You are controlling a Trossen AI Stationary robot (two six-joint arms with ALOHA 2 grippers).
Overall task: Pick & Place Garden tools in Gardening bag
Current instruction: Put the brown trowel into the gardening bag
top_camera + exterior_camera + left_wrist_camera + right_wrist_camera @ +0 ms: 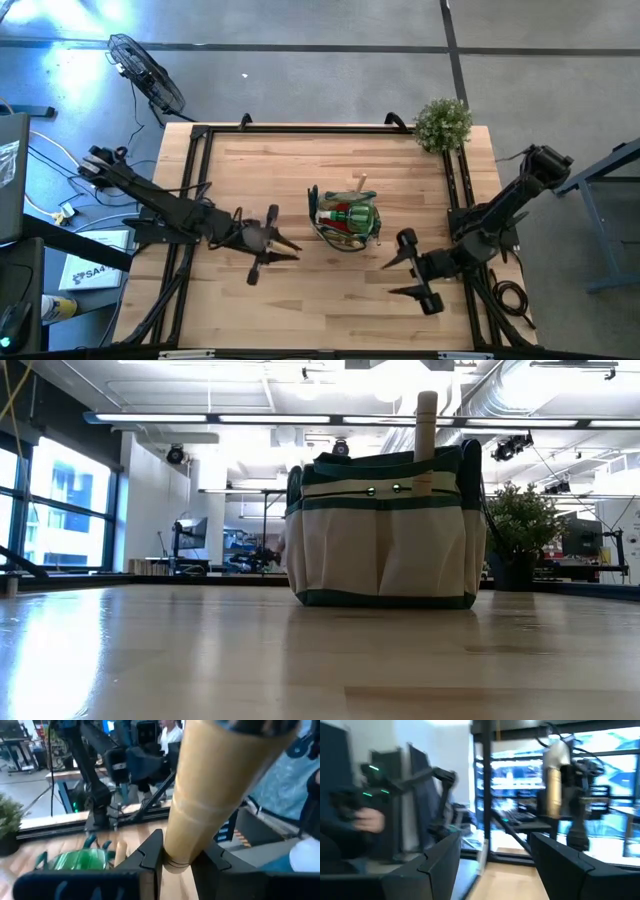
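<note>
Gardening bag [344, 220] stands mid-table; left gripper [283, 247] clamps a wooden-handled tool [210, 795], right gripper [402, 276] hangs with fingers spread and empty.

The wooden table [300, 300] is pale butcher-block with a black frame, set on a grey floor in a bright workshop with ceiling strip lights and large windows. A bushy plant [442, 123] sits at the far right corner, and a fan [145, 72] stands on the floor beyond the far left corner. Inside the bag, green and red items show from above, and one wooden handle [426, 422] rises above its rim; the rest is hidden by fabric. The left wrist view shows only the tool's handle, its metal end out of sight. A box [85, 272] beside the table carries lettering, partly covered and not readable in full.
</note>
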